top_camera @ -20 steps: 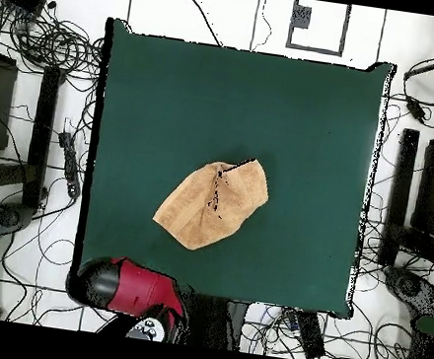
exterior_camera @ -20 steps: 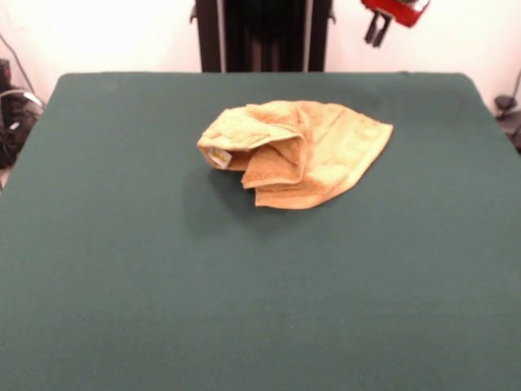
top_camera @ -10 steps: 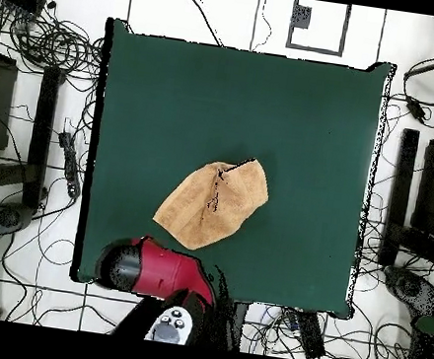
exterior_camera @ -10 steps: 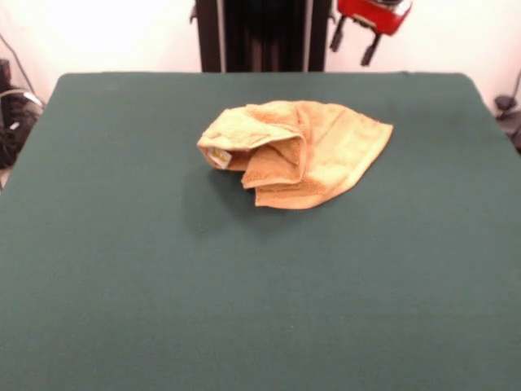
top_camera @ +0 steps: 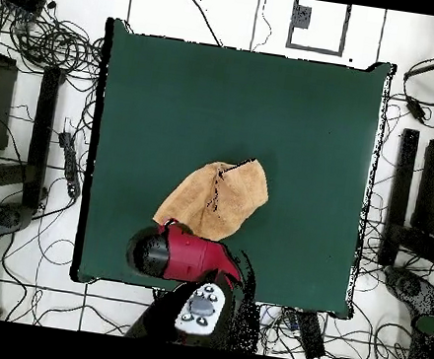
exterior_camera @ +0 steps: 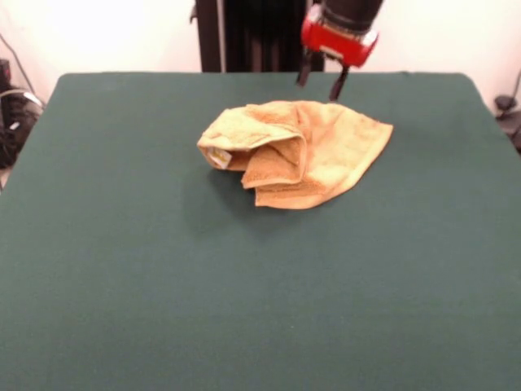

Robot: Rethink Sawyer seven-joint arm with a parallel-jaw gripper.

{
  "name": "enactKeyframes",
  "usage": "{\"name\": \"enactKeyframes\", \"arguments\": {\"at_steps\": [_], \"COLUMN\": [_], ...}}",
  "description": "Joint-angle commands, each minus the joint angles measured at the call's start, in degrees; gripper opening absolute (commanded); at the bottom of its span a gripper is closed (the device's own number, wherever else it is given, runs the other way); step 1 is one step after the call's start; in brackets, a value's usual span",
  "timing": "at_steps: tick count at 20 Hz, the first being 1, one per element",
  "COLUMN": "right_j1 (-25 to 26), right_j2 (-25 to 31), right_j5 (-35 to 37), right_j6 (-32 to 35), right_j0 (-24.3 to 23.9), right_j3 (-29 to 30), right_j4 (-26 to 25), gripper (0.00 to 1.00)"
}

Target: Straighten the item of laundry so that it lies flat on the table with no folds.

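Front view: gripper (exterior_camera: pixel 320 79), jaws apart, empty, hangs above crumpled towel (exterior_camera: pixel 297 151) on table (exterior_camera: pixel 122 261).

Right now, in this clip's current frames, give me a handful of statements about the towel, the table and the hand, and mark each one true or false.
1. The hand towel lies spread flat with no folds. False: it is bunched up, with layers folded over one another.
2. The hand is open, its two fingers apart. True.
3. The hand is clamped on a corner of the towel. False: it holds nothing and hangs above the towel's far edge, fingertips just short of the cloth in the front view.
4. The towel rests on the green table, well inside its edges. True.
5. A second cloth lies on the table beside the towel. False: the towel is the only item on it.
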Motion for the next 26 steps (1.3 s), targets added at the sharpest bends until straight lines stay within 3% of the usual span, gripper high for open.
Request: {"name": "enactKeyframes", "arguments": {"at_steps": [1, 8, 12, 16, 20, 23, 26], "right_j1": [7.82, 11.31, 13.23, 8.91, 3.01, 1.77, -0.26], "right_j2": [7.73, 11.02, 12.6, 8.77, 7.95, 10.54, 8.32], "right_j5": [-3.47, -8.97, -9.3, -2.78, 5.39, 6.02, 9.43], "right_j6": [-1.1, 3.54, 8.77, 13.25, 11.94, 13.79, 15.02], "right_j0": [-1.45, -3.35, -2.97, 1.84, 2.46, 1.17, 3.98], "right_j3": [-9.69, -10.73, -8.24, -4.6, -2.52, 0.21, 0.47], "right_j4": [-3.79, -3.74, 0.35, 4.86, 6.19, 9.45, 11.52], "gripper": [1.0, 1.0, 1.0, 1.0, 1.0, 1.0, 1.0]}}
